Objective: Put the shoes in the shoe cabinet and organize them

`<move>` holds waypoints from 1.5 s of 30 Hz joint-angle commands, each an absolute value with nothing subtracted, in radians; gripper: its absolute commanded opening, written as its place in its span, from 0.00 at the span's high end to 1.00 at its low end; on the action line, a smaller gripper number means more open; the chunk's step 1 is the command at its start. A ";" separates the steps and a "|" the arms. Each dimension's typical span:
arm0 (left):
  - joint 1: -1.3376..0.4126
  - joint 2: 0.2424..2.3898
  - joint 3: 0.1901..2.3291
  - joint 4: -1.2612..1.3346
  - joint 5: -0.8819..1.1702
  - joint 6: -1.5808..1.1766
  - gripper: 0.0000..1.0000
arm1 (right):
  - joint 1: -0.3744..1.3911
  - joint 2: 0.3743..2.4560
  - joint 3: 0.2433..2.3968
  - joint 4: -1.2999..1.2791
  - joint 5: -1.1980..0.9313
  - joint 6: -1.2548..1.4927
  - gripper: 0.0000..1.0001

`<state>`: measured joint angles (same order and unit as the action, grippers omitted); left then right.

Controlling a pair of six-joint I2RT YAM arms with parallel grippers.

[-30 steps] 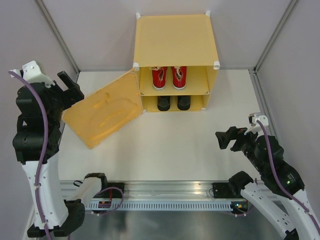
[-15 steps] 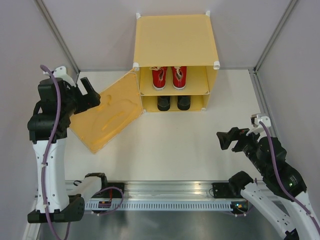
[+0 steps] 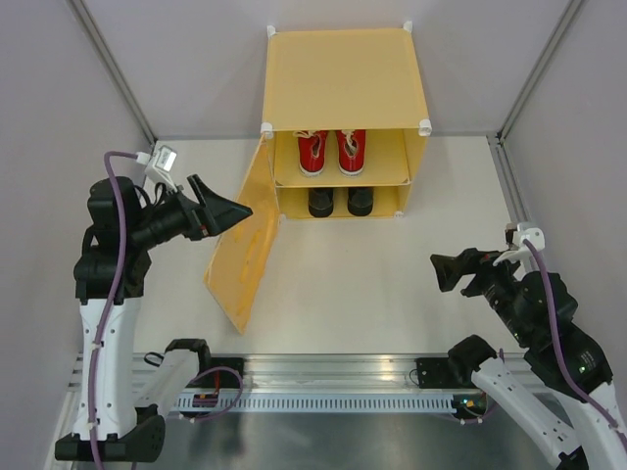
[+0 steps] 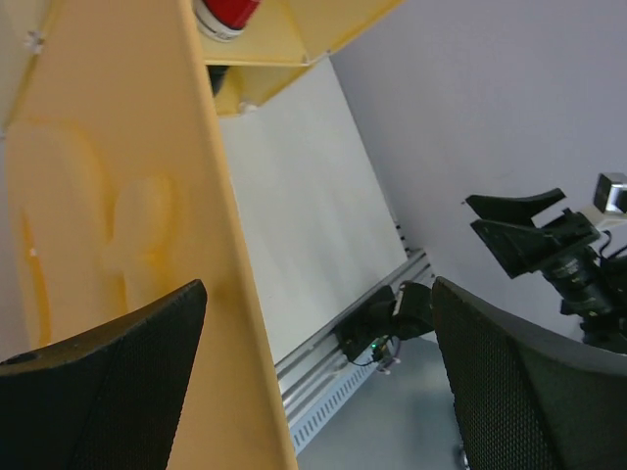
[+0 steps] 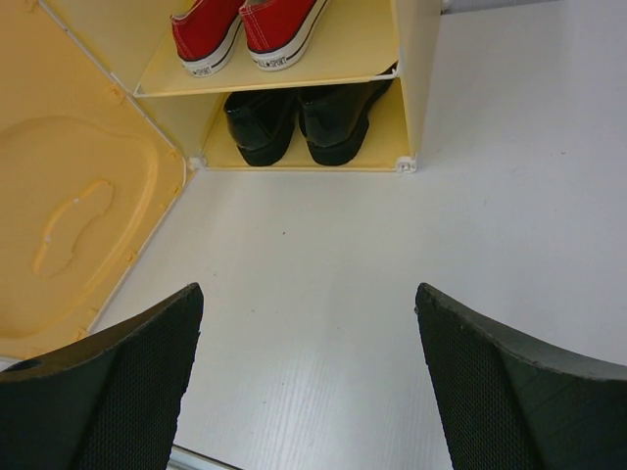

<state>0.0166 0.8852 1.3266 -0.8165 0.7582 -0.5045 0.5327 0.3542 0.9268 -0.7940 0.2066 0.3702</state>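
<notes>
In the yellow-orange plastic cube cabinet [image 3: 343, 78], red canvas sneakers [image 3: 331, 152] sit above glossy black dress shoes [image 3: 334, 202]; the spread left gripper [image 3: 233, 208] seemingly straddles its door [image 3: 245, 250], the right gripper [image 3: 437, 272] gapes.

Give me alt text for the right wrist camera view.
A yellow shoe cabinet holds red sneakers on its upper shelf and black dress shoes below, with its door open at left. The right gripper, fingers open, frames the white table in the foreground.

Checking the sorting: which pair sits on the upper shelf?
The red sneakers; the black dress shoes sit in the compartment beneath them.
</notes>
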 commanded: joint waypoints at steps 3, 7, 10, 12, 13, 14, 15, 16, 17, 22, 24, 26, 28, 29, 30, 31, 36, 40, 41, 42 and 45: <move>-0.112 0.906 1.284 -0.505 0.790 -0.738 0.02 | 0.534 0.350 1.000 -0.781 0.209 0.344 0.08; -0.259 0.988 1.296 -0.402 0.724 -0.794 0.03 | 0.534 0.354 1.014 -0.792 0.212 0.337 0.08; -0.371 1.069 1.310 -0.310 0.660 -0.810 0.03 | 0.532 0.350 1.011 -0.790 0.216 0.339 0.08; -0.429 1.148 1.328 -0.275 0.628 -0.801 0.04 | 0.534 0.347 1.011 -0.790 0.215 0.339 0.08; -0.443 1.173 1.350 -0.267 0.618 -0.796 0.04 | 0.534 0.344 1.009 -0.792 0.213 0.337 0.08; -0.463 1.198 1.362 -0.261 0.603 -0.793 0.04 | 0.534 0.341 1.011 -0.792 0.204 0.336 0.08; -0.474 1.245 1.373 -0.241 0.565 -0.782 0.04 | 0.534 0.341 1.012 -0.790 0.199 0.334 0.08; -0.480 1.262 1.387 -0.226 0.548 -0.776 0.04 | 0.534 0.336 1.011 -0.792 0.193 0.333 0.08; -0.492 1.281 1.391 -0.203 0.531 -0.773 0.04 | 0.534 0.328 1.012 -0.792 0.187 0.331 0.08; -0.511 1.380 1.445 -0.098 0.385 -0.735 0.05 | 0.534 0.298 1.009 -0.775 0.173 0.318 0.08; -0.522 1.407 1.465 -0.080 0.318 -0.704 0.05 | 0.534 0.282 1.012 -0.772 0.182 0.314 0.08; -0.532 1.437 1.485 -0.052 0.266 -0.686 0.05 | 0.534 0.272 1.015 -0.770 0.198 0.314 0.08; -0.540 1.460 1.497 -0.026 0.189 -0.660 0.05 | 0.532 0.268 1.019 -0.772 0.227 0.318 0.08; -0.543 1.468 1.500 -0.018 0.167 -0.643 0.05 | 0.532 0.268 1.020 -0.772 0.232 0.318 0.08; -0.543 1.473 1.500 -0.011 0.120 -0.635 0.05 | 0.532 0.268 1.022 -0.773 0.244 0.318 0.08; -0.543 1.480 1.502 -0.009 0.098 -0.629 0.05 | 0.534 0.268 1.025 -0.773 0.253 0.318 0.08; -0.548 1.503 1.488 -0.006 -0.040 -0.589 0.05 | 0.532 0.271 1.031 -0.776 0.281 0.311 0.07; -0.551 1.494 1.479 -0.008 -0.046 -0.578 0.06 | 0.532 0.271 1.034 -0.779 0.295 0.314 0.07; -0.552 1.490 1.474 -0.006 -0.048 -0.575 0.06 | 0.534 0.273 1.035 -0.781 0.302 0.316 0.07; -0.554 1.483 1.471 -0.006 -0.049 -0.572 0.06 | 0.534 0.273 1.034 -0.781 0.305 0.316 0.07; -0.557 1.476 1.463 -0.006 -0.048 -0.563 0.06 | 0.532 0.275 1.034 -0.779 0.328 0.319 0.07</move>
<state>-0.5663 1.4956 1.4631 -0.0727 0.0284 -0.6323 0.5327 0.2749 1.0042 -0.7918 0.2825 0.3256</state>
